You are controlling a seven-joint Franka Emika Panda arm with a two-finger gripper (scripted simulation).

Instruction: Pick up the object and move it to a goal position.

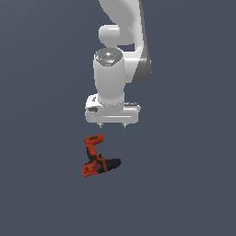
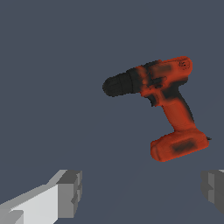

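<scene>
Pincer [image 1: 112,126] wide open, holding nothing, hanging under the white Panda arm [image 1: 120,41] above the grey bench [image 1: 41,184]. Cordless drill [image 1: 97,159] lies on its side on the bench, apart from the pincer and offset toward the exterior view's left and nearer the camera; in the wrist view the drill [image 2: 164,103] sits off-centre, not between the fingertips [image 2: 70,192].

Risk: descending from here likely misses or clips the handle, spinning the drill. L-shape could twist if pinched off-balance.

Room: bench bare all round, no edges visible.
</scene>
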